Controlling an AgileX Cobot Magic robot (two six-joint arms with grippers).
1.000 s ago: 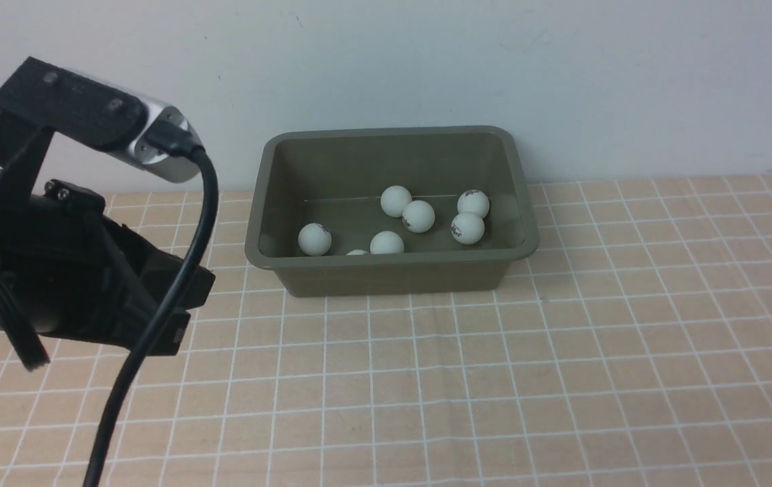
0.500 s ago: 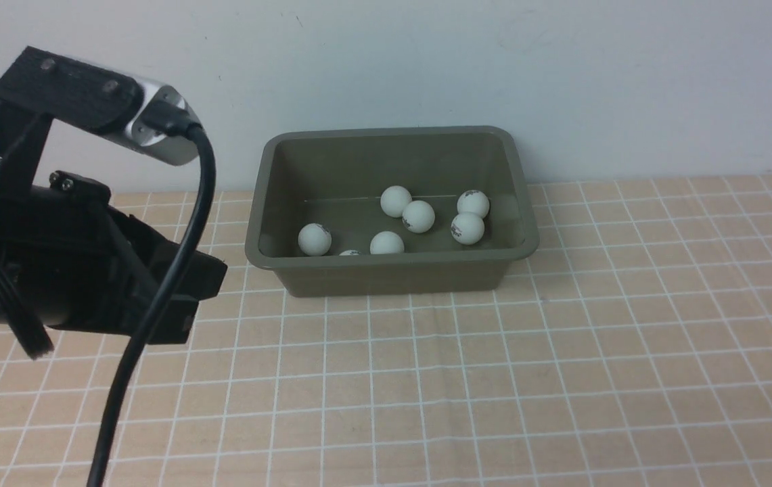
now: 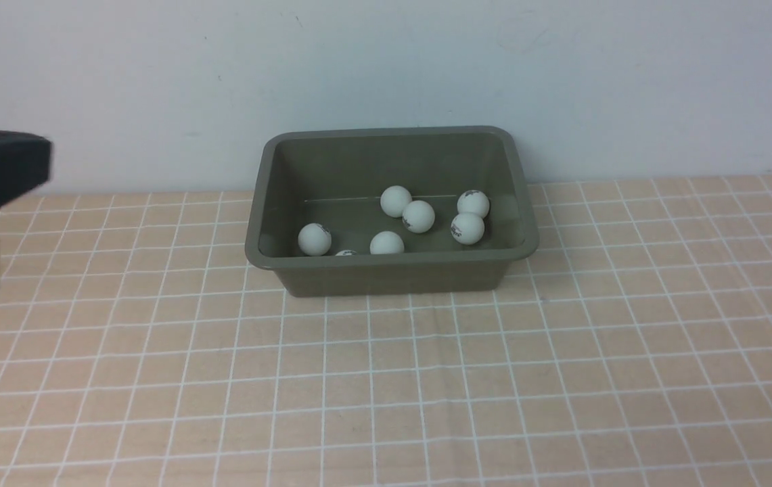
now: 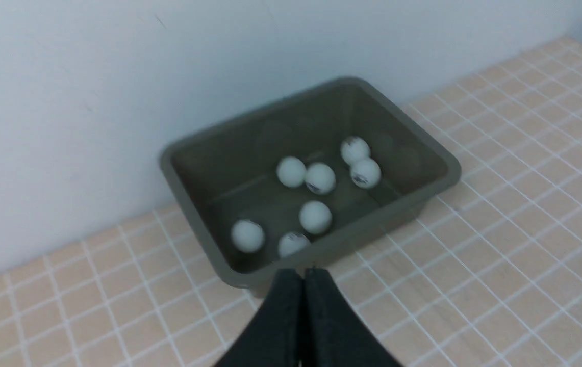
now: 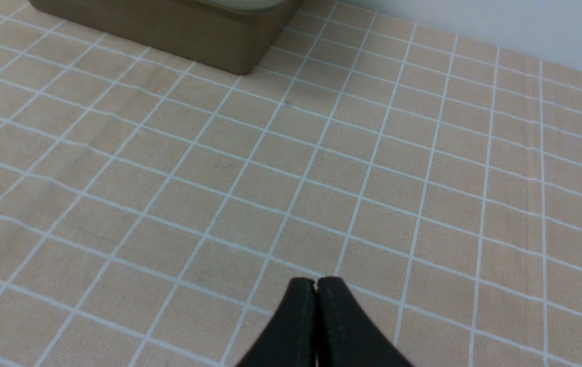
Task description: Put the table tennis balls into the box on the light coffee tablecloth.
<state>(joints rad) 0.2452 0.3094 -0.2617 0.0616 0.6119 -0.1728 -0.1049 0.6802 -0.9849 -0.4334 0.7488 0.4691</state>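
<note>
Balls [image 4: 315,216], seven it seems, lie in the box [image 3: 392,274]. Left gripper [image 4: 303,278] has pulled back, clenched and empty; right gripper [image 5: 316,288] clenched too, so the job looks done.

Box [image 3: 392,276] on light coffee tablecloth [image 3: 426,379]

light: soft, even | shadows: faint | blur: left wrist view | glare: none

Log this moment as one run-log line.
balls: seven in box | cloth: no balls seen | left gripper: jaws shut, empty | right gripper: jaws shut, empty
</note>
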